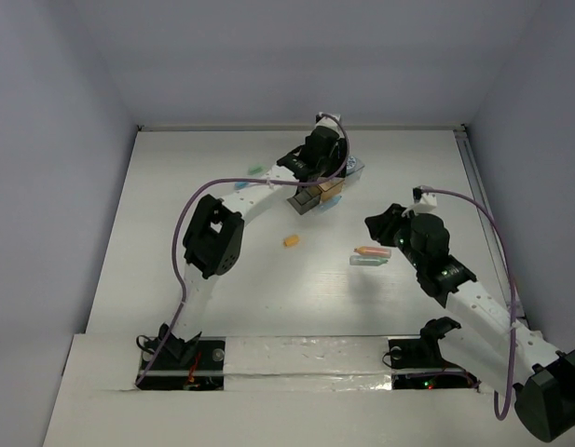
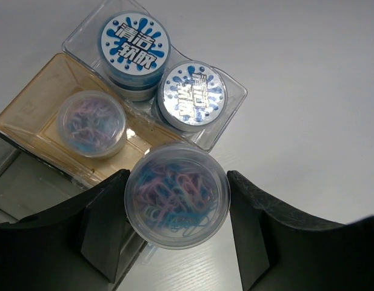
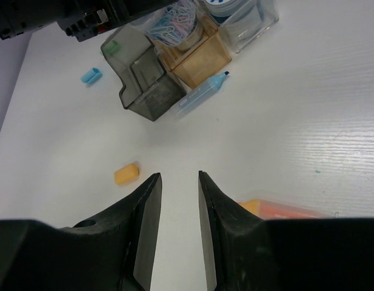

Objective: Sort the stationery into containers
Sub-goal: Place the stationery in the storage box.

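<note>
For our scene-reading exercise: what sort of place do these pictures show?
Likely a robotics lab test cell: a white table boxed in by plain walls, a left arm and right arm bolted at its near edge.

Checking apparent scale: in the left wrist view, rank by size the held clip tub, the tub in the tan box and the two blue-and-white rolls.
1. Held tub, but it is nearest the camera.
2. Upper roll, lower roll, boxed tub: all alike.

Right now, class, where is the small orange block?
In the overhead view the small orange block lies loose on the table, on the near side of the boxes and left of the two pens.
</note>
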You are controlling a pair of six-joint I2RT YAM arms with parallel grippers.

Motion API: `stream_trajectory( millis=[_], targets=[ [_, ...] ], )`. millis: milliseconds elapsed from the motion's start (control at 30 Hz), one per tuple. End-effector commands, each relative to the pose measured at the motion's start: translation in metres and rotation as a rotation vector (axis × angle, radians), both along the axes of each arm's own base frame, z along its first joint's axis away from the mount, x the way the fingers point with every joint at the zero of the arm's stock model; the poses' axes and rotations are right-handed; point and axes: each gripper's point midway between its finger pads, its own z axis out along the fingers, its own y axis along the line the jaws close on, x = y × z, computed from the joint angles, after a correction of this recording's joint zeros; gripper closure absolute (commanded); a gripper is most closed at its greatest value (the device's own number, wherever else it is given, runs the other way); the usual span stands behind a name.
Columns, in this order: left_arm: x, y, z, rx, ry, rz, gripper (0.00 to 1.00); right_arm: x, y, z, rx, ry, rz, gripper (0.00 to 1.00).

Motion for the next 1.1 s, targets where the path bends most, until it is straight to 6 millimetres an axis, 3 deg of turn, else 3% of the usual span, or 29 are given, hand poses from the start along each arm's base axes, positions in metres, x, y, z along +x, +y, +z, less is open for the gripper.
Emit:
stream_trajectory(
  millis=[0, 300, 500, 833, 933, 1067],
  targets=[
    [0.011, 0.000, 0.048, -0.019, -0.110, 0.046, 0.90, 0.000, 0.005, 0.009, 0.026, -0.039, 0.020, 0.63],
    [0.010, 0.009, 0.007, 0.071, -0.076, 0.076, 0.91, 0.000, 0.010, 0.008, 0.034, -0.037, 0.045, 0.62],
    [0.014, 0.009, -0.006, 0.102, -0.077, 0.077, 0.85, 0.001, 0.012, 0.005, 0.028, -0.032, 0.057, 0.61],
    [0.011, 0.009, -0.011, 0.110, -0.074, 0.062, 0.53, 0.002, 0.012, 0.000, 0.022, -0.023, 0.052, 0.58],
    [0.009, 0.008, -0.009, 0.103, -0.074, 0.049, 0.48, 0.003, 0.011, -0.001, 0.020, -0.022, 0.046, 0.58],
    [0.007, 0.007, 0.011, 0.074, -0.097, 0.040, 0.39, 0.003, 0.010, -0.002, 0.015, -0.021, 0.041, 0.57]
  ],
)
